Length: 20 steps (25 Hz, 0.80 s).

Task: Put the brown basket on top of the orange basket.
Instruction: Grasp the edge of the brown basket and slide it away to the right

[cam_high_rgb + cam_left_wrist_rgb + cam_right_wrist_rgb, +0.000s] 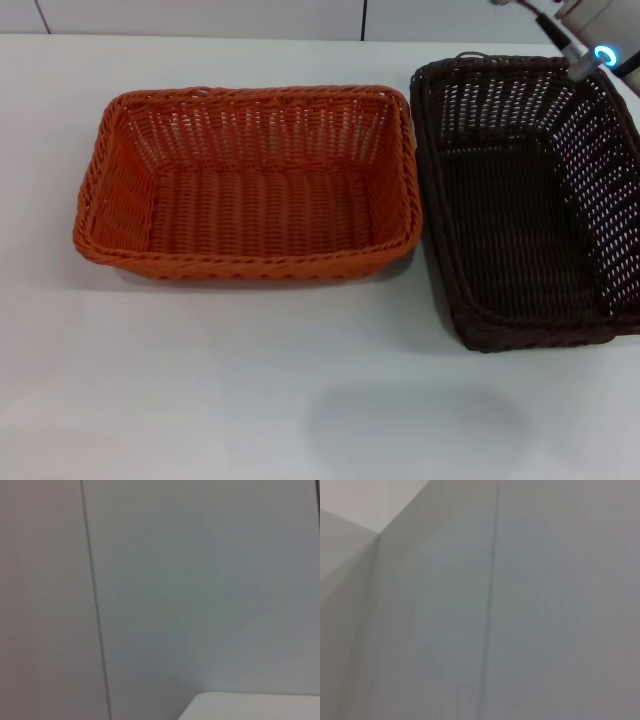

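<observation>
White and smooth, the table (250,400) spreads flat under everything, with a pale panelled wall (200,15) along its far edge. Taking the orange basket (250,185) as the landmark: it sits on the table left of centre, a rectangular tub of tight plastic wicker with a thick braided rim, sloping open-weave sides and a ribbed, closely woven floor. Its inside holds nothing.

Just to its right, rims almost touching, stands the brown basket (530,200), the same shape and weave but so dark it is nearly black, turned at a slight angle and cut off by the picture's edge. It rests on the table, not on the orange one.

Beyond the dark basket's far right corner, a slim grey part of the right arm (580,50) with a glowing blue ring shows above the rim. Neither gripper is visible, so I cannot tell how their fingers stand. Both wrist cameras show mostly plain grey wall panels with a thin seam.
</observation>
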Each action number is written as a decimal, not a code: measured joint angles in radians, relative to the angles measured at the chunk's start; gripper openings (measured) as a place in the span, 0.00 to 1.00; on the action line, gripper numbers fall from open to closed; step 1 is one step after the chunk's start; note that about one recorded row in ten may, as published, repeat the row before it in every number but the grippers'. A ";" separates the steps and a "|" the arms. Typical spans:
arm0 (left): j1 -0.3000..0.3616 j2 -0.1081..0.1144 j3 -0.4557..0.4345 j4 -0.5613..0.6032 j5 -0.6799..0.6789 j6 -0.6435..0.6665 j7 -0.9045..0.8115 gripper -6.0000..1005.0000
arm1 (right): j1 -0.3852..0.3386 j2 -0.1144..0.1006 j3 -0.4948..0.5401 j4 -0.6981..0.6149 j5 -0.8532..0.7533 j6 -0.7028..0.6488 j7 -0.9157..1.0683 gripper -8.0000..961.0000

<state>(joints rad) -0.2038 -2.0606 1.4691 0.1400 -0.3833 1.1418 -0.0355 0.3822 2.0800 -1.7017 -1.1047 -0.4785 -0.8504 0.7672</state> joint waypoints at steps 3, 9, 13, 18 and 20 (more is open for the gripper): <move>0.000 0.000 -0.020 -0.003 0.000 -0.002 0.006 0.82 | 0.034 0.000 0.004 0.078 0.106 -0.030 -0.114 0.86; -0.008 0.004 -0.079 -0.007 0.000 -0.056 0.052 0.82 | 0.129 0.002 0.020 0.281 0.278 -0.161 -0.379 0.86; -0.017 0.006 -0.090 -0.004 0.000 -0.077 0.070 0.82 | 0.177 0.006 -0.009 0.373 0.403 -0.221 -0.564 0.86; -0.043 0.009 -0.160 -0.003 0.000 -0.111 0.116 0.82 | 0.210 0.001 -0.124 0.366 0.672 -0.202 -0.642 0.86; -0.052 0.013 -0.197 -0.005 0.003 -0.133 0.119 0.82 | 0.209 -0.015 -0.144 0.265 0.712 -0.059 -0.528 0.86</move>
<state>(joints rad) -0.2558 -2.0474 1.2725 0.1355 -0.3799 1.0092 0.0834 0.5913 2.0650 -1.8461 -0.8393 0.2332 -0.9092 0.2395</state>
